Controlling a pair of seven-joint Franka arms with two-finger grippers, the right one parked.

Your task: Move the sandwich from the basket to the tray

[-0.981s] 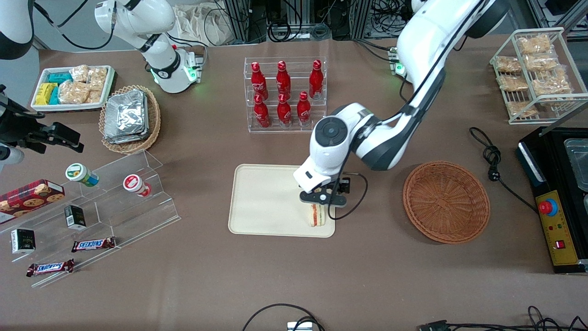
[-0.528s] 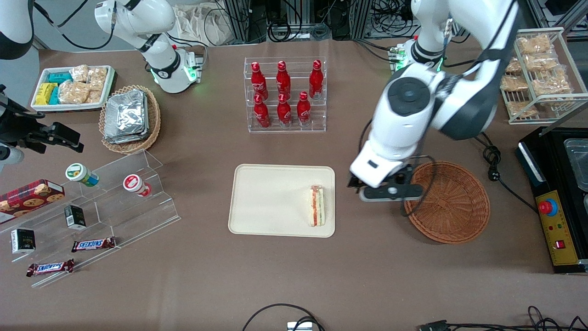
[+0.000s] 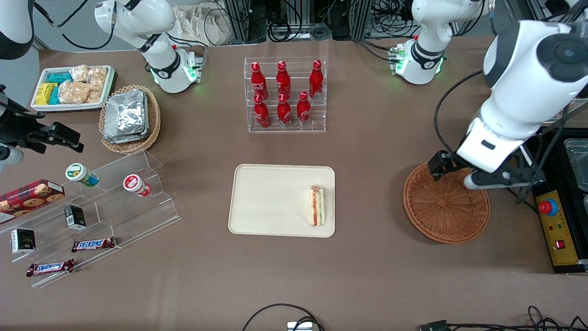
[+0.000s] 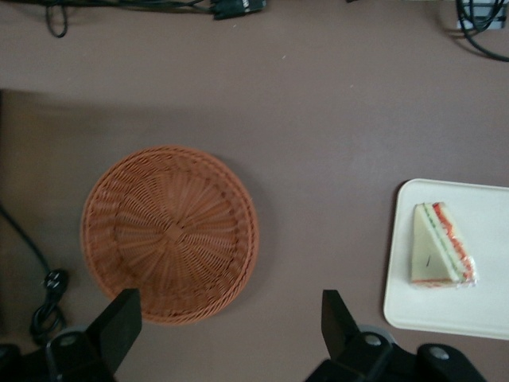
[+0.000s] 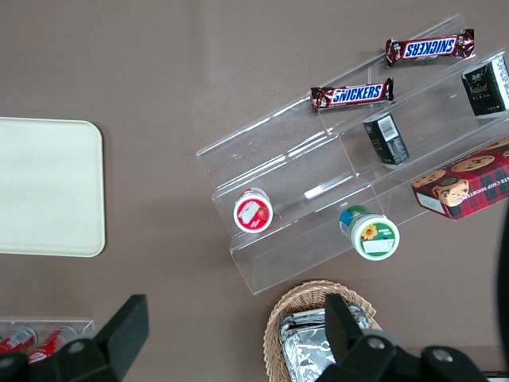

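Your sandwich (image 3: 317,206) now lies on the tray (image 3: 271,202), close to the tray's edge that faces the basket (image 3: 441,211), with its striped orange-red and green filling turned upward in the front view. It sits in the same spot as half a second ago, and nothing touches it. A second ago the gripper (image 3: 498,178) was down over the sandwich at that same end of the tray; half a second ago it had lifted off and hung between the tray and the basket. Now you see it higher and farther out, above the basket's edge toward the working arm's end of the table, well apart from the sandwich. From the wrist camera the gripper (image 4: 227,322) shows its two dark fingers (image 4: 119,318) spread wide with only the basket's rim and bare table between them, holding nothing. That same view looks down on the basket (image 4: 131,239), which is empty, and on the sandwich (image 4: 437,255) lying flat on the tray (image 4: 485,314), well apart from the basket. The tray and the basket have not shifted across the three front pictures. The rack of red bottles (image 3: 285,94) stands farther from the front camera than the tray, unchanged, and the clear stepped stand (image 3: 115,202) with its small goods toward the parked arm's end looks just as it did before.
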